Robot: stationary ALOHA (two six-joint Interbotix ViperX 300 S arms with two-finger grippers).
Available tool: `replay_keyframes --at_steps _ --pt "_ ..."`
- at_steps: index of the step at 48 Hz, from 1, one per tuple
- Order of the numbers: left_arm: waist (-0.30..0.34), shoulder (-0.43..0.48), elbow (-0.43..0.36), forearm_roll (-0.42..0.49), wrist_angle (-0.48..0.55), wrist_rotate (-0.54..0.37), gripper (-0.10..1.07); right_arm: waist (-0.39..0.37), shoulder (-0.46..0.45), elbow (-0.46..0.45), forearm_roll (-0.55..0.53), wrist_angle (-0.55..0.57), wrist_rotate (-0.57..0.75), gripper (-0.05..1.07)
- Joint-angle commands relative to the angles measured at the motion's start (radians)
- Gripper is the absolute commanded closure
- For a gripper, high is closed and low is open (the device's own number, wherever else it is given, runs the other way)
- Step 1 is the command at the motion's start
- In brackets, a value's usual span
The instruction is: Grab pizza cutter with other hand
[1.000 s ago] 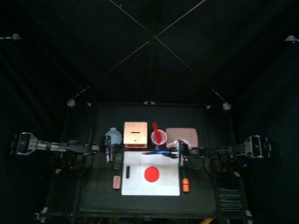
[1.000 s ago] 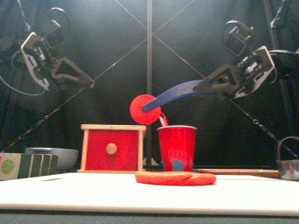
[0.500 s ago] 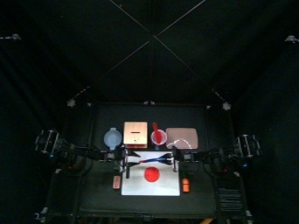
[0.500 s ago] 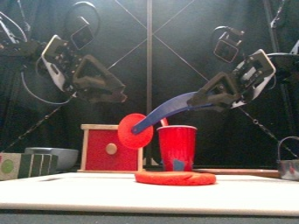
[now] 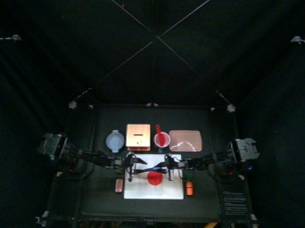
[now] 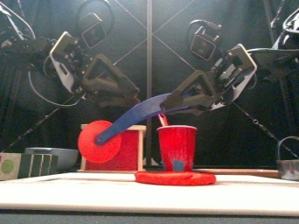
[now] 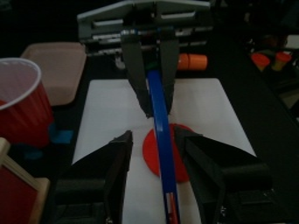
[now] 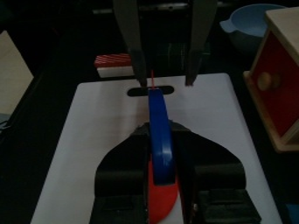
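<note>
The pizza cutter [image 6: 135, 118] hangs in the air above the white mat [image 7: 111, 114]. Its blue handle slopes down to a red wheel [image 6: 103, 144] at the left. My right gripper [image 6: 187, 92] is shut on the handle's thick upper end [image 8: 159, 131]. From the other side my left gripper [image 6: 122, 98] has come up to the tool. Its jaws stand open on either side of the handle [image 7: 160, 131], not touching it. In the top view both grippers meet over the mat's middle, around the cutter [image 5: 152, 166].
A flat red disc [image 6: 176, 178] lies on the mat under the cutter. Behind it stand a red cup [image 6: 177, 147] and a wooden box with a red face [image 8: 274, 83]. A blue bowl [image 8: 251, 22] sits left of the box. A red-and-white block and an orange thing flank the mat.
Both arms have moved in toward the middle and down. The cutter's wheel end has dropped to the left. My left gripper has opened and come around the handle.
</note>
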Motion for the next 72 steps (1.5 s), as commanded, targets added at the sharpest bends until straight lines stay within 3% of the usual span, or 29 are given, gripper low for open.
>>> replay_keyframes --at_steps 1,10,27,34,47,72 --pt "-0.008 -0.002 -0.029 -0.006 0.031 0.008 0.18 0.003 -0.020 -0.018 0.008 0.000 0.000 0.61" --pt "-0.006 0.000 -0.038 -0.043 0.114 0.037 0.19 0.008 -0.018 -0.020 0.025 0.000 0.000 0.61" --pt "-0.011 0.003 -0.034 -0.166 0.126 0.158 0.21 0.011 -0.017 -0.020 0.026 0.000 0.000 0.61" --pt "-0.017 0.009 -0.038 -0.172 0.132 0.179 0.24 0.012 -0.017 -0.021 0.034 0.000 -0.002 0.61" --pt "-0.023 0.012 -0.055 -0.167 0.167 0.181 0.52 0.011 -0.015 -0.023 0.037 0.002 0.000 0.61" --pt "-0.061 0.044 -0.072 -0.167 0.173 0.179 0.52 0.037 0.035 -0.035 0.051 0.101 -0.002 0.61"
